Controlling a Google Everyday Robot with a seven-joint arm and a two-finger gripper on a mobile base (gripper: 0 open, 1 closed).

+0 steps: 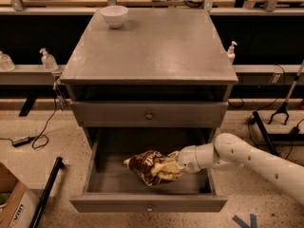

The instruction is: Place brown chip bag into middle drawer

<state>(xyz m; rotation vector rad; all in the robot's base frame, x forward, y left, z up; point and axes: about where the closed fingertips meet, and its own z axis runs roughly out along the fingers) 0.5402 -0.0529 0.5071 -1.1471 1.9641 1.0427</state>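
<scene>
The brown chip bag (148, 166) is crumpled dark-brown foil with a tan end and white lettering. It is inside the open middle drawer (148, 203), low over the drawer floor near its middle. My gripper (167, 166) reaches in from the right on the white arm and is opening at the bag's right end. The drawer is pulled out below the closed upper knobbed drawer front (149, 115). I cannot tell whether the bag touches the drawer floor.
A white bowl (114, 15) stands at the back left of the grey cabinet top (152, 46). Pump bottles (48, 59) stand on shelves behind both sides. A cardboard box (14, 205) and a black bar (47, 194) lie on the floor at left.
</scene>
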